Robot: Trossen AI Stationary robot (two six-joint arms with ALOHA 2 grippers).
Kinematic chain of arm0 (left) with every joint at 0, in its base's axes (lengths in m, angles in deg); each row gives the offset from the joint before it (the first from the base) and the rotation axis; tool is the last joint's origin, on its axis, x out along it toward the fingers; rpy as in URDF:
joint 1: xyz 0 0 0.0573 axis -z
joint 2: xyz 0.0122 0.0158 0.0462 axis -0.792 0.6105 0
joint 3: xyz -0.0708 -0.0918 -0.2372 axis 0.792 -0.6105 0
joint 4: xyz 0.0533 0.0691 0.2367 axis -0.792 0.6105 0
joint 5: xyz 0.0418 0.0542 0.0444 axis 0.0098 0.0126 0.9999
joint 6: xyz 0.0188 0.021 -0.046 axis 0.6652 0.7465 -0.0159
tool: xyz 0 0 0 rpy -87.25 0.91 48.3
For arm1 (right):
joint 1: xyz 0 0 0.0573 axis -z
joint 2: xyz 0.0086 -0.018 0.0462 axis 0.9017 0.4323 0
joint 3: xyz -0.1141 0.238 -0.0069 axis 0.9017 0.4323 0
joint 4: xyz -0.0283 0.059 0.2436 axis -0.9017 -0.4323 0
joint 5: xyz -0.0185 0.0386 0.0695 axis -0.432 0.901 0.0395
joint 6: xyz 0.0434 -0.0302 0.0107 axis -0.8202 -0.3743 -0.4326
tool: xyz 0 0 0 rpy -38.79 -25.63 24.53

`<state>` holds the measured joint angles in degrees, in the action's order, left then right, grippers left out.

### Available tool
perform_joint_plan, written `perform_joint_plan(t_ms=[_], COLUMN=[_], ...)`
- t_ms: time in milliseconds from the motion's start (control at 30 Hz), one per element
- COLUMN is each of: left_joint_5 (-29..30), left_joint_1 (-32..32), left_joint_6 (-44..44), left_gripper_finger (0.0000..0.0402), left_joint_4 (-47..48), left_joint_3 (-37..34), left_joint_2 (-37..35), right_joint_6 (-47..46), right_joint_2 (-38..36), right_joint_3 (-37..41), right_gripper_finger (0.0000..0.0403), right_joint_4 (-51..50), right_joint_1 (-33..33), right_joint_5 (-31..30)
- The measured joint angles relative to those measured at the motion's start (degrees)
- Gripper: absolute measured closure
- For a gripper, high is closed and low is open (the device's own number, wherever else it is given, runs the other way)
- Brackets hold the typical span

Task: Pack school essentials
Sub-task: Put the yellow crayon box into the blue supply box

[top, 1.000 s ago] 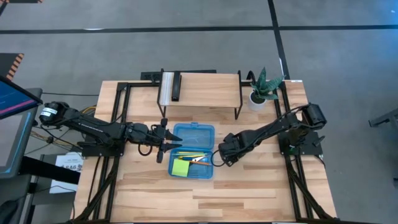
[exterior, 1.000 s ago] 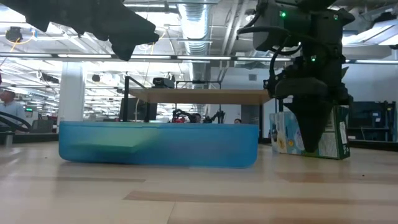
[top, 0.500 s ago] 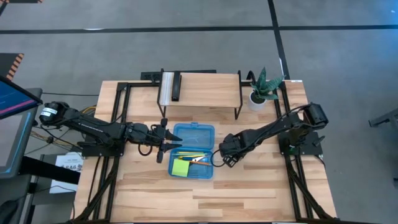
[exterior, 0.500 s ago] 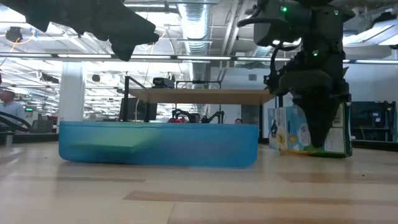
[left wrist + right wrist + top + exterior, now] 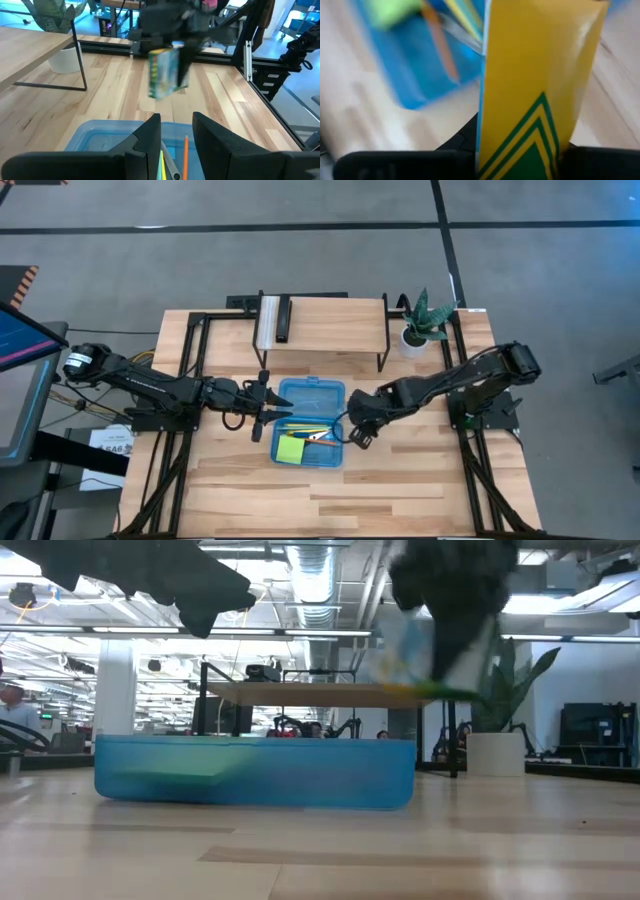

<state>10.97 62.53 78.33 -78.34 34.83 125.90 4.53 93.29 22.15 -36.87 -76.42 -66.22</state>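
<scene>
Item in hand: crayon box, yellow with green chevrons, clamped in our right gripper. A second ago this box stood on the counter with the gripper closing over it; now it is lifted clear of the wood and hangs tilted, just beside the near wall of the blue case and above rim height. We judge the pick complete and the carry begun; what remains is to bring the box over the open case and lower it in. Already in the case, beyond our right gripper: green sticky-note pad, pencils, and scissors. Our left gripper waits at the far side of the case from the right one, its fingers a little apart and holding nothing, unmoved over the same second. Potted plant stands well behind, no part of the packing.
</scene>
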Motion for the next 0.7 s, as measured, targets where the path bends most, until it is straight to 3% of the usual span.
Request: perform_joint_plan(t_ms=[267,700], left_joint_5=[0.00,-0.35], left_joint_1=[0.01,0.02], left_joint_6=[0.00,-0.62], left_gripper_finger=[0.0303,0.0303], left_joint_4=[0.07,0.97], left_joint_3=[0.00,-0.02], left_joint_2=[0.00,0.00], right_joint_6=[12.26,29.23], right_joint_2=[4.41,22.39], right_joint_3=[-6.95,-19.90], right_gripper_finger=[0.0304,0.0304], right_joint_4=[8.50,7.26], right_joint_1=[0.00,1.08], right_joint_5=[5.48,22.67])
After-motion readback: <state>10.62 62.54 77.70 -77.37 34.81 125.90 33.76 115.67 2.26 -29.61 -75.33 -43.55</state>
